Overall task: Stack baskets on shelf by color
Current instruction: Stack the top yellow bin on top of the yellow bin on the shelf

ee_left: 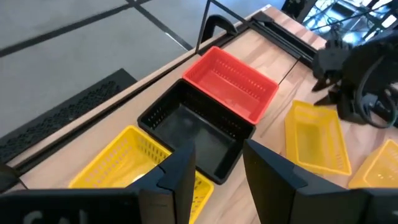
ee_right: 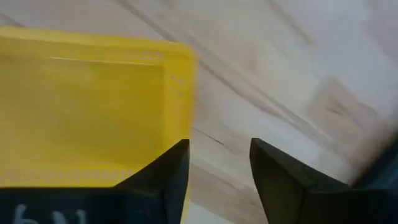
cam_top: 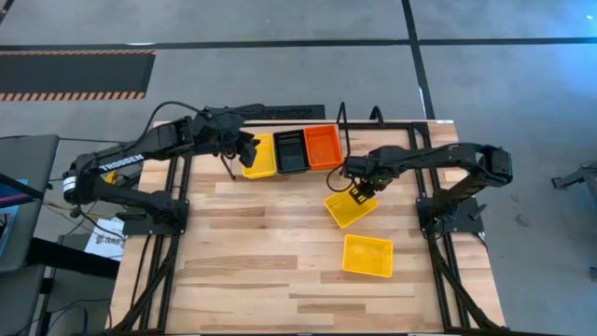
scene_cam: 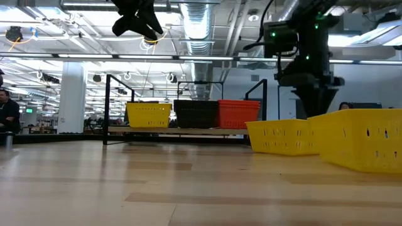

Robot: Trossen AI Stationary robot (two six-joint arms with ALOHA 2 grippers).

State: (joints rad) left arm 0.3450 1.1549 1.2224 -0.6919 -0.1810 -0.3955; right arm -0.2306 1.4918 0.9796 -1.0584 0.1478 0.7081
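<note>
The shelf (cam_top: 343, 121) (scene_cam: 182, 131) stands at the table's far edge. Side by side on it sit a yellow basket (cam_top: 259, 157) (ee_left: 121, 165), a black basket (cam_top: 290, 151) (ee_left: 193, 134) and a red-orange basket (cam_top: 324, 147) (ee_left: 233, 84). I cannot tell whether any of them is a nested stack. Two more yellow baskets rest flat on the table, one (cam_top: 350, 209) (ee_right: 87, 106) near the shelf's right end and one (cam_top: 367, 255) nearer. My left gripper (cam_top: 244, 149) (ee_left: 217, 155) hovers open high above the shelf's yellow and black baskets. My right gripper (cam_top: 359, 193) (ee_right: 217, 152) is open, low at the farther table basket's corner. My right gripper comes from above, pointing down, at a corner (ee_right: 180, 62) of the yellow basket on the table. One finger (ee_right: 171, 171) stands at the basket's end wall, the other over bare wood. Whether that finger touches the wall, I cannot tell.
The shelf's upright wire loops (cam_top: 376, 114) rise just behind the right arm. Bare planks (cam_top: 252, 252) lie across the table's left and near parts. Black frame rails (cam_top: 438, 140) run along the table's sides. A person (scene_cam: 5, 110) sits far off in the room.
</note>
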